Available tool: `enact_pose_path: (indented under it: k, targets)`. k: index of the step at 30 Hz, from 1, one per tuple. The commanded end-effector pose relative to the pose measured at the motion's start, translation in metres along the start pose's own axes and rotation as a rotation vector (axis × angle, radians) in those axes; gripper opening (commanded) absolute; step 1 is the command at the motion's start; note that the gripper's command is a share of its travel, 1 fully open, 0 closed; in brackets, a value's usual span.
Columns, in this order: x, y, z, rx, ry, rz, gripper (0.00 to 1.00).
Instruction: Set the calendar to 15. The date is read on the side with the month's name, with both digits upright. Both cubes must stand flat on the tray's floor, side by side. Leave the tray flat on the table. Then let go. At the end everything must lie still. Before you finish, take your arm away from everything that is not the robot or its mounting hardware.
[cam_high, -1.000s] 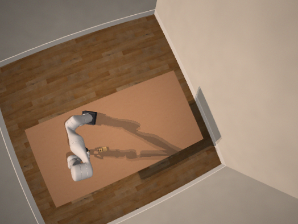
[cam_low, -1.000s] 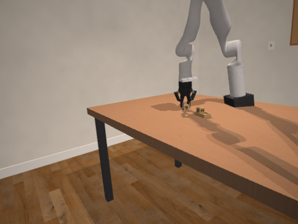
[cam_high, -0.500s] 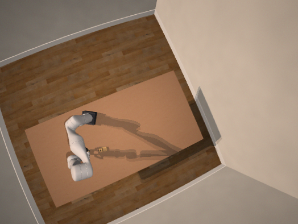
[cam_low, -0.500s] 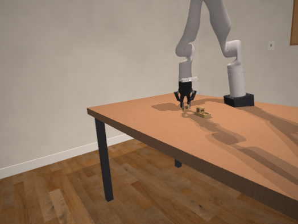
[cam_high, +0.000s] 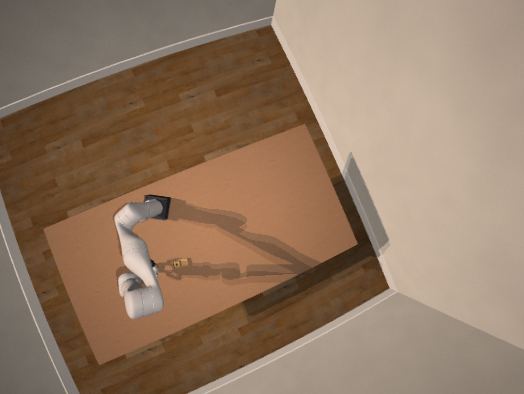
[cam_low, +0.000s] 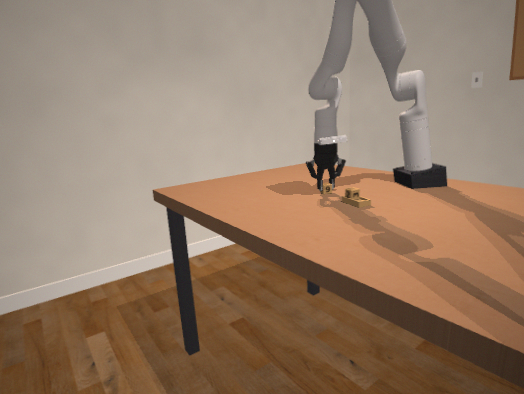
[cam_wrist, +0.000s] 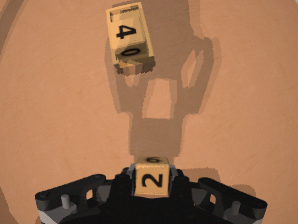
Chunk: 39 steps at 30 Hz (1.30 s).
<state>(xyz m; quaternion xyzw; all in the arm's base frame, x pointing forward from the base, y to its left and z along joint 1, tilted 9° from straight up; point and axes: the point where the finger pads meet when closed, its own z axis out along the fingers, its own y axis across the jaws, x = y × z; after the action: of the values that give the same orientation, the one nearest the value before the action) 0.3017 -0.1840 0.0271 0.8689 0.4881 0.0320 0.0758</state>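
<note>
From the top, the orange-brown rectangular worktop (cam_high: 260, 185) (cam_low: 260, 220) (cam_wrist: 60, 110) carries the white jointed arm (cam_high: 136, 250) (cam_low: 389, 37), its square black base (cam_high: 166, 213) (cam_low: 435, 179) by one long edge. The small yellow wooden tray (cam_high: 186, 262) (cam_low: 363, 202) (cam_wrist: 145, 62) lies between the long edges, nearer the short edge on the left than the one on the right. A bit of the black two-finger gripper (cam_high: 154, 267) (cam_low: 326, 185) (cam_wrist: 152, 176) pokes out from under the arm

In the exterior view, the tray sits flat, inward from the worktop's left-hand corner, with a yellow numbered cube (cam_low: 352, 193) (cam_wrist: 127, 32) in it. The gripper points down beside it, fingers partly open and closed on a second yellow cube (cam_low: 327, 189) (cam_wrist: 152, 177), outside the tray

At the wrist, the held cube shows a 2 lying sideways (its other digit could be 6 or 9, I can't tell); the tray cube shows 4 and 0, also turned
</note>
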Motion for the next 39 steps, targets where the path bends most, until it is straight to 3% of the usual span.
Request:
enact_pose_path:
  k: [1,11,26,39]
  targets:
    - [0.0001,0.0003,-0.0003,-0.001,0.000,0.000,0.28]
    - [0.0001,0.0003,-0.0003,-0.001,0.000,0.000,0.28]
    - [0.0001,0.0003,-0.0003,-0.001,0.000,0.000,0.48]
    - [0.0001,0.0003,-0.0004,-0.001,0.000,0.000,0.48]
